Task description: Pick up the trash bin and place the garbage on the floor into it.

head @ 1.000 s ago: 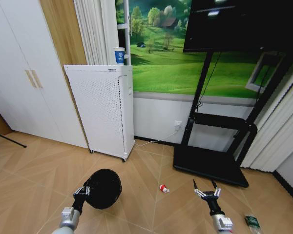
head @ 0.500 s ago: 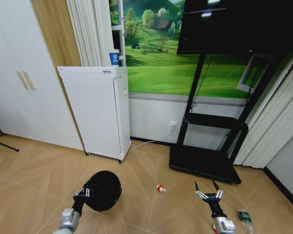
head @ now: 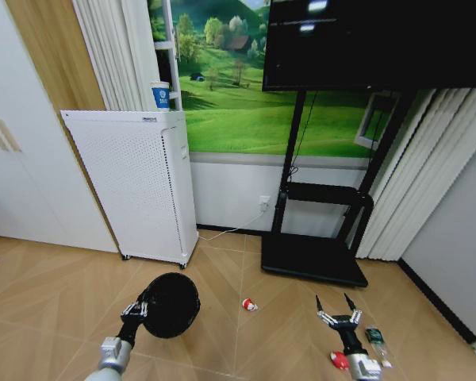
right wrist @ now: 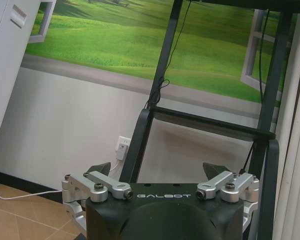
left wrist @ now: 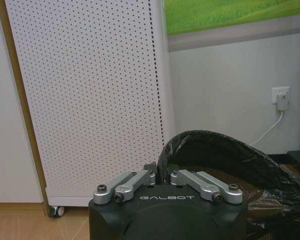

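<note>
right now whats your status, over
Left claw shut on trash bin rim, bin held up. Right claw open, empty. Litter on floor: red-white piece, another, bottle. Nothing blocking.

Before me, a white perforated appliance on castors stands against the wall, a blue paper cup on its top. To its right, a black TV stand carries a dark screen before a green meadow mural.
</note>
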Controlling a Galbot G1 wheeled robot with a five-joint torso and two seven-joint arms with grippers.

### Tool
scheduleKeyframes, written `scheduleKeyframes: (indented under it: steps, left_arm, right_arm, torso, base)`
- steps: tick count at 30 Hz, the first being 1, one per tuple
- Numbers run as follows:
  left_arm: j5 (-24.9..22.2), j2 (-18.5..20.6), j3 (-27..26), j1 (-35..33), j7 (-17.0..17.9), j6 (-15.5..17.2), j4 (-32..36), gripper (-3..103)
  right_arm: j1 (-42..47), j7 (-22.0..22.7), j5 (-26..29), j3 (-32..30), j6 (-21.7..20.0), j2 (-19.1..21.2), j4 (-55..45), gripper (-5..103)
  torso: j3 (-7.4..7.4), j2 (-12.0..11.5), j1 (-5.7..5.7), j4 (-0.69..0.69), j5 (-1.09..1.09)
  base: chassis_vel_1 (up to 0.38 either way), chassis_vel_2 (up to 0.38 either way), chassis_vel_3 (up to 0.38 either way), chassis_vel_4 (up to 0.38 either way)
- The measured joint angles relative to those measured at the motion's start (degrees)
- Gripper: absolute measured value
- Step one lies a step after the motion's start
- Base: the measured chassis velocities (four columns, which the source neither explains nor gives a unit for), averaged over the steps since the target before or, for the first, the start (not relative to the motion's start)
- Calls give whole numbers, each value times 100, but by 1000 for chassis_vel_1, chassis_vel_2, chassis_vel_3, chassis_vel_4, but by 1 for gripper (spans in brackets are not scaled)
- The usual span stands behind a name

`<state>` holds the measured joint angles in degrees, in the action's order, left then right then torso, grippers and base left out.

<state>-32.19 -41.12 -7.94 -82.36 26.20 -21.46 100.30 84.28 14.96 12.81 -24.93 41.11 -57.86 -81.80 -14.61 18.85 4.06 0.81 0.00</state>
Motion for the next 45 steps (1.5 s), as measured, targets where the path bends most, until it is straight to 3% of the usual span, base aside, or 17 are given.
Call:
scheduleKeyframes:
  steps: [13, 37, 43, 45]
  left_arm:
    - [-75, -20, 80, 66, 11, 116, -57, 7]
    - [-91, -25, 116, 44, 9, 171, -68, 7]
    - [-49, -54, 117, 85, 12, 110, -128, 7]
    - [5, -55, 117, 135, 22, 73, -150, 7]
  right_arm:
    - [-92, 0, 5, 89, 9, 2, 121, 100]
    - [0, -30, -149, -6, 108, -146, 136, 100]
    - [-15, -13, -159, 102, 43, -27, 65, 100]
    - [-8, 22, 63, 313, -136, 198, -56, 100]
  torso:
    - [33, -54, -21, 1, 0]
    - [300, -453, -152, 1, 0]
    - [360, -530, -168, 1, 0]
    - [374, -546, -172, 1, -1]
  base:
    - [0, 0, 0, 0]
    - [0, 0, 0, 0]
    - [0, 0, 0, 0]
    - [0, 0, 0, 0]
